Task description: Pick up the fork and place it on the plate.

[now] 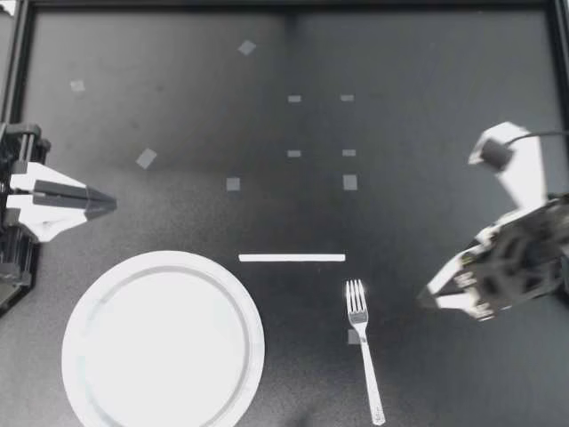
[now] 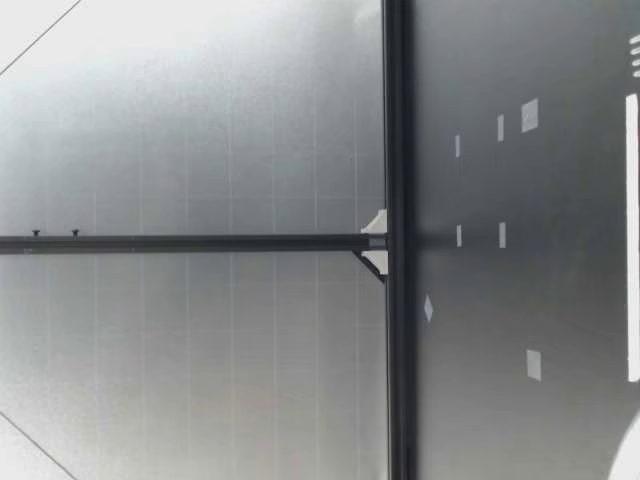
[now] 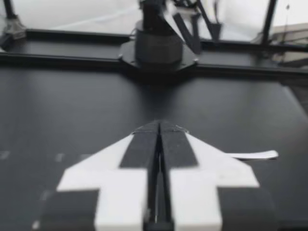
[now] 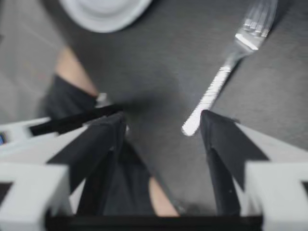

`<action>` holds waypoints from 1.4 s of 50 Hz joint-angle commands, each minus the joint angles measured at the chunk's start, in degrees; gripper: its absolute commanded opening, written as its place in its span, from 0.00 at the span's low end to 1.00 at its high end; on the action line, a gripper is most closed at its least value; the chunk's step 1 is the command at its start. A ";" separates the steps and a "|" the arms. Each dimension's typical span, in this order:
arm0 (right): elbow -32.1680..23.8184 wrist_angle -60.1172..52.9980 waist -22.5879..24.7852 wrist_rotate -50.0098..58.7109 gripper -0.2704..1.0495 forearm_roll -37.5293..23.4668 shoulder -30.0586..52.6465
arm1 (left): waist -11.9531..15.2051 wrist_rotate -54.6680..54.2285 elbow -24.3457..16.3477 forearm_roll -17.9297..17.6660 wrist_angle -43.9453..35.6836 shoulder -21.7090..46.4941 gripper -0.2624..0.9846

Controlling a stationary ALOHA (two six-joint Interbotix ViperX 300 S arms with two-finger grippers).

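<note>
My right claw (image 1: 434, 299) hangs open over the black worktop (image 1: 409, 116). The silver metal fork (image 1: 364, 351) lies flat near the worktop's near edge, its handle tip apparently just ahead of the fingers. The round white plate (image 1: 163, 342) sits well apart from it. My left claw (image 1: 108, 204) is closed.

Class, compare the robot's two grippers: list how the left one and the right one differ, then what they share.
The left gripper is shut, the right gripper open. The left gripper sits beyond the plate, far from the fork; the right gripper is close beside the fork. Both have two fingers and hold nothing.
</note>
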 commanded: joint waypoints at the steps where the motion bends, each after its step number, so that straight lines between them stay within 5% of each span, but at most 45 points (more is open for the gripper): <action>1: -3.16 -0.35 0.88 0.09 0.69 0.26 5.62 | 1.23 0.26 -2.72 -0.09 2.37 0.53 0.26; 10: -9.93 -0.26 3.16 -0.09 0.69 2.11 22.06 | 1.76 1.85 -3.60 0.18 5.98 0.18 0.26; 19: -13.54 0.18 4.22 0.97 0.69 5.45 28.48 | 1.85 5.45 -2.99 0.18 5.89 -0.70 0.26; 70: -14.41 0.09 4.22 12.04 0.63 4.48 37.71 | 1.76 7.21 2.11 0.53 2.29 -0.79 0.26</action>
